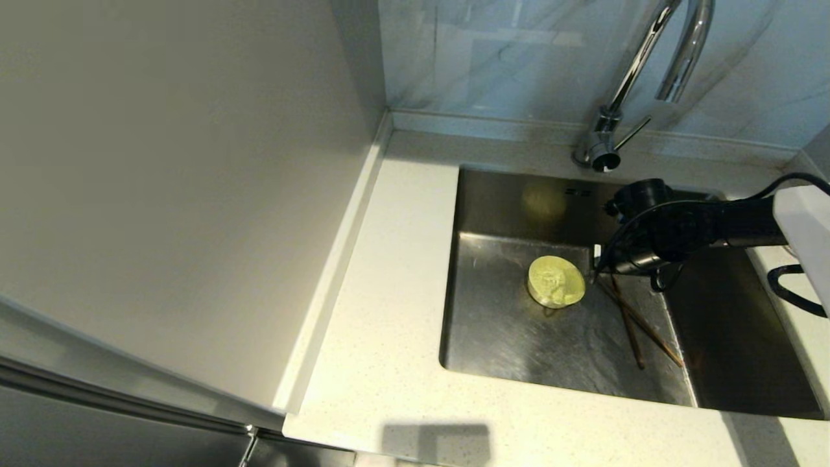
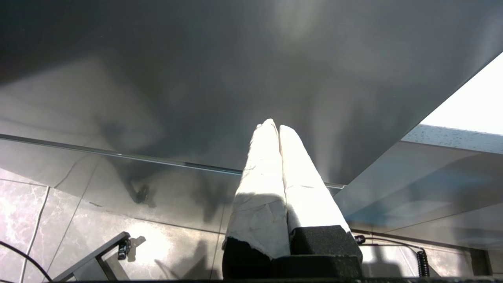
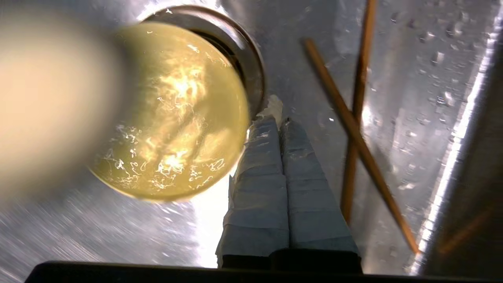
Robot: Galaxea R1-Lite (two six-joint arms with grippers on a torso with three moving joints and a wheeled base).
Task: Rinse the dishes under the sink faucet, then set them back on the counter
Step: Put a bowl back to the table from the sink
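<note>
Yellow-green bowl (image 1: 556, 281): in sink (image 1: 506, 337), over drain.
Right hand (image 3: 277, 114): clenched empty, between bowl and chopsticks (image 3: 355, 129).
Left hand (image 2: 274, 125): clenched, parked.

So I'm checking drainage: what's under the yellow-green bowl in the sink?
The small yellow-green round bowl sits partly over the round metal drain strainer; only the strainer's rim shows, its centre is covered.

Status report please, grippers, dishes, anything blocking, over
Right gripper shut, empty, low in the sink beside the yellow-green bowl. Left gripper shut, parked off the counter. Chopsticks lie crossed on the sink floor. Pink bowl unseen.
</note>
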